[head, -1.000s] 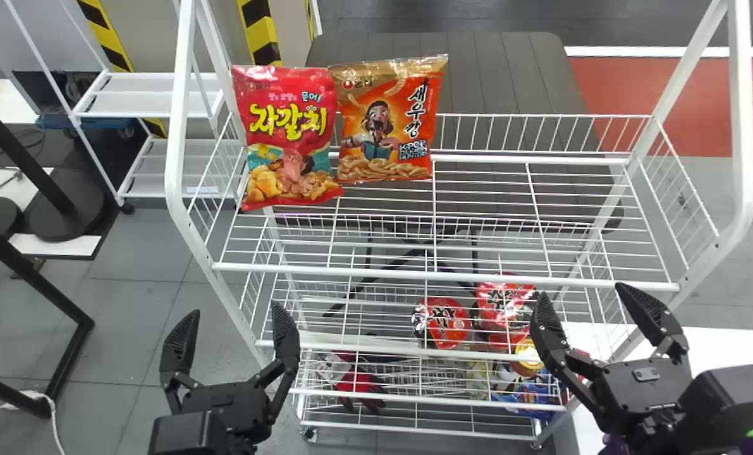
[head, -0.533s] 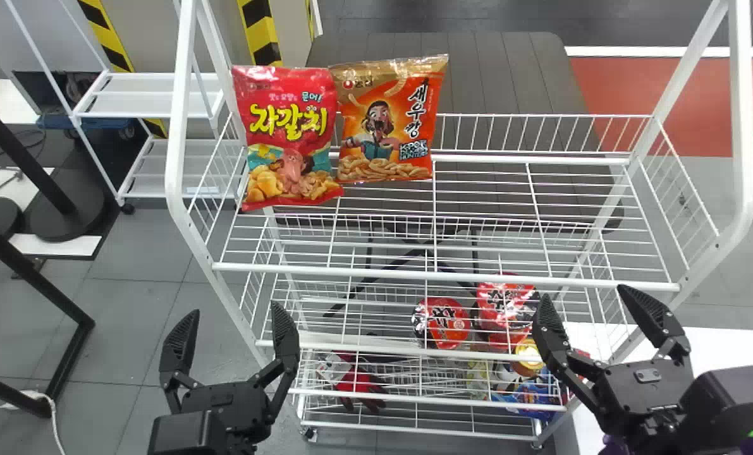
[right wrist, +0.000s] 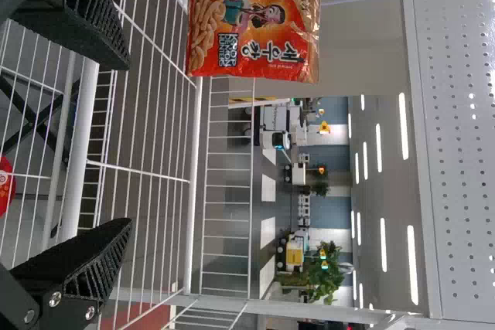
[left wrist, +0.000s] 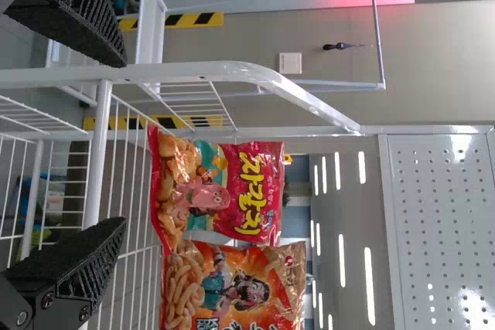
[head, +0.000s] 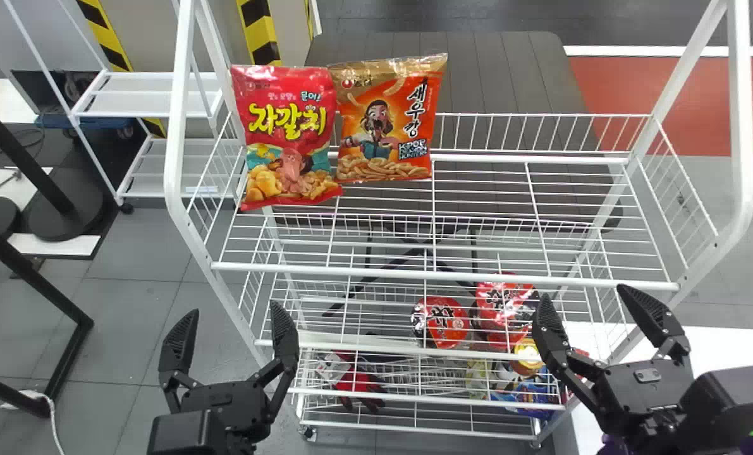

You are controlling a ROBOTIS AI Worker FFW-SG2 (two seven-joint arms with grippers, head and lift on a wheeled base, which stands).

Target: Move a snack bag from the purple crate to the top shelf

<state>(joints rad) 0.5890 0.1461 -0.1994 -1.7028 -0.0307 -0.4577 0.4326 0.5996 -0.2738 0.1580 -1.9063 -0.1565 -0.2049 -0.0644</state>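
Two snack bags stand side by side at the left end of the top shelf (head: 452,273): a red bag (head: 289,136) and an orange bag (head: 387,120). My left gripper (head: 234,316) is open, low in front of the rack's left side; in the left wrist view the open left gripper (left wrist: 116,144) has both the red bag (left wrist: 224,191) and the orange bag (left wrist: 232,287) beyond it. My right gripper (head: 588,300) is open and empty by the rack's lower right; the right wrist view has the right gripper (right wrist: 124,144) and the orange bag (right wrist: 255,28) farther off. A purple edge (head: 615,445), probably the crate, peeks out below the right arm.
Red packages (head: 442,322) and other goods lie on the lower shelves. White posts (head: 741,126) rise at both rack ends. A white table (head: 724,344) stands at the right, a black metal frame (head: 28,284) at the left.
My right gripper has not moved since the earliest frame. The left arm and the bags stay where they were.
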